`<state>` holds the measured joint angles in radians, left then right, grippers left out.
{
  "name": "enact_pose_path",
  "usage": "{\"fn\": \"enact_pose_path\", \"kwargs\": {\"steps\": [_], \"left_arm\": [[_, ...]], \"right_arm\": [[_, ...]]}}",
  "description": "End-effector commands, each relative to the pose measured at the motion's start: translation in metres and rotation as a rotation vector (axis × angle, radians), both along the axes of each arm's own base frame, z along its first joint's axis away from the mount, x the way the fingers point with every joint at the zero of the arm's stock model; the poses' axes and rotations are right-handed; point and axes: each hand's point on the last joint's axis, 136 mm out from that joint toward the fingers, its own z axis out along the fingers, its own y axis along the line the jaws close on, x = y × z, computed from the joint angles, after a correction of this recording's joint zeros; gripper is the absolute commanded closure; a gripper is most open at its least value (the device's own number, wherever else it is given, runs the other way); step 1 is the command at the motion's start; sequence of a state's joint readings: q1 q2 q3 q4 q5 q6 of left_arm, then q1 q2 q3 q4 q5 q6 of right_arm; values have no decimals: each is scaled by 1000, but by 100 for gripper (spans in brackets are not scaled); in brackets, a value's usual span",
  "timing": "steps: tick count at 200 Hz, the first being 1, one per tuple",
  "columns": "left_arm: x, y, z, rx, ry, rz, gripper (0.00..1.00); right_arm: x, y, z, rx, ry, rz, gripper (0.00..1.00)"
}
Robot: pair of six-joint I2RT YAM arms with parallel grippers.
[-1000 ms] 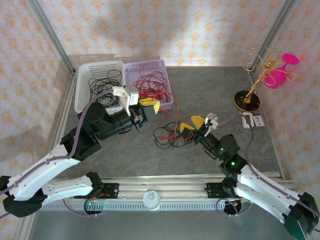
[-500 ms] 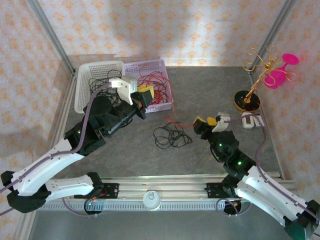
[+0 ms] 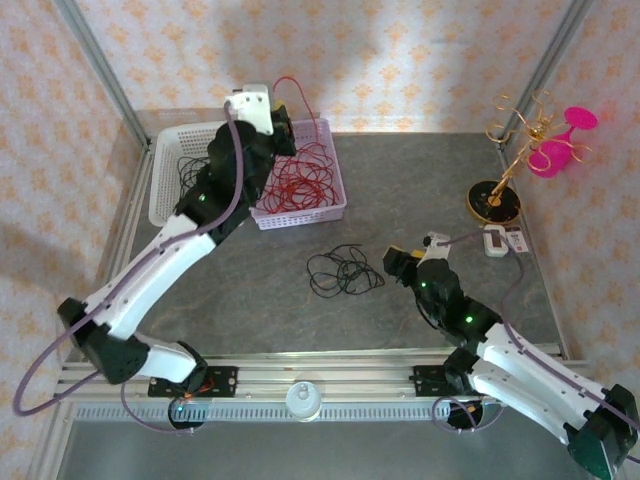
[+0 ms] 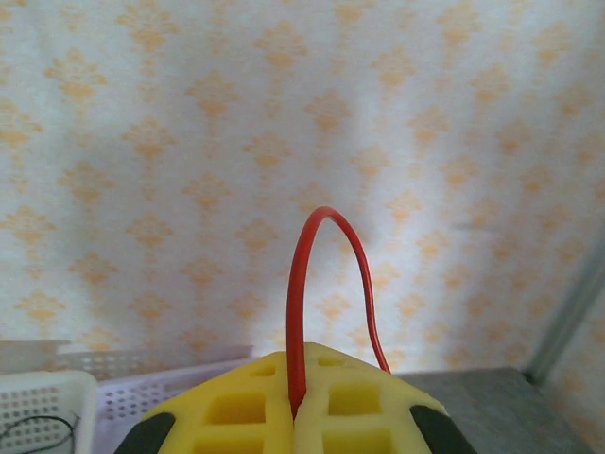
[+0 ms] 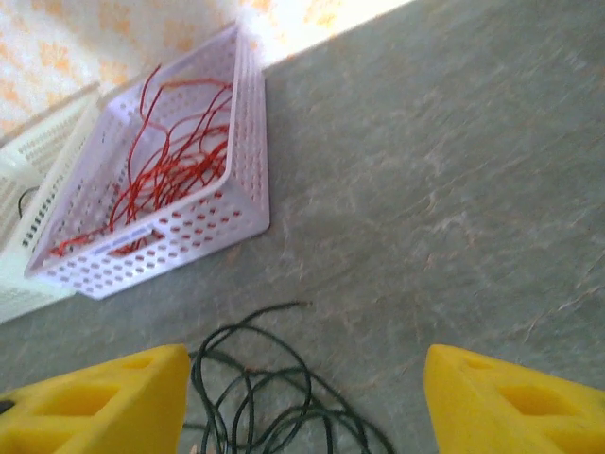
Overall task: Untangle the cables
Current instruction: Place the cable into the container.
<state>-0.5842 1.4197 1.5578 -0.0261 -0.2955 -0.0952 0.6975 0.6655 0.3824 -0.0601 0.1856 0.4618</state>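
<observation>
The counter (image 3: 430,190) is mostly sorted. The lilac basket (image 3: 300,217) sits at its far side and the white basket (image 3: 160,190) touches the lilac basket's left wall.

The left end effector (image 3: 283,128) hangs above the lilac basket's far rim. Its yellow pads are pressed together on a red strand (image 4: 302,246), which arches up out of the seam between them. The right end effector (image 3: 400,262) sits low over the counter, nearer the robot than the lilac basket and off to its right. Its pads (image 5: 95,402) stand wide apart with nothing between them.

The red cables (image 3: 300,180) lie heaped inside the lilac basket, and the pinched strand looks to be the last red one going in. A few black cables (image 3: 195,170) rest in the white basket. A black coil (image 3: 345,272) lies loose on the counter in front of the lilac basket, just beside the right end effector, with no red showing in it.

By this showing the separating is largely done. What is left is to let the red strand go into the lilac basket and to carry the black coil over to the white basket.
</observation>
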Motion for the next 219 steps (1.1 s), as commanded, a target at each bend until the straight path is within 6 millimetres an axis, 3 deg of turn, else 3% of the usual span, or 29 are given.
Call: {"fn": "enact_pose_path", "kwargs": {"steps": [1, 27, 48, 82, 102, 106, 118, 164, 189, 219], "left_arm": [[31, 8, 17, -11, -58, 32, 100], [81, 18, -13, -26, -2, 66, 100], [117, 25, -55, -26, 79, 130, 100], [147, 14, -127, -32, 195, 121, 100], [151, 6, -167, -46, 257, 95, 100], [156, 4, -190, -37, 293, 96, 100], [158, 3, -219, -36, 336, 99, 100], [160, 7, -315, -9, 509, 116, 100], [158, 9, -354, 1, 588, 114, 100], [151, 21, -379, 12, 648, 131, 100]], "right_arm": [[-7, 15, -13, 46, 54, 80, 34], [-12, 20, -23, 31, 90, 120, 35], [-13, 20, -24, 20, 95, 125, 34], [-15, 20, -22, 36, 80, 135, 33], [-17, 20, -25, 30, 85, 141, 33], [-17, 20, -26, 27, 88, 141, 33], [-17, 19, -28, 23, 93, 139, 33], [-17, 22, -34, 14, 105, 154, 33], [-18, 34, -42, 12, 138, 206, 32], [-22, 55, -57, -12, 184, 326, 31]]}}
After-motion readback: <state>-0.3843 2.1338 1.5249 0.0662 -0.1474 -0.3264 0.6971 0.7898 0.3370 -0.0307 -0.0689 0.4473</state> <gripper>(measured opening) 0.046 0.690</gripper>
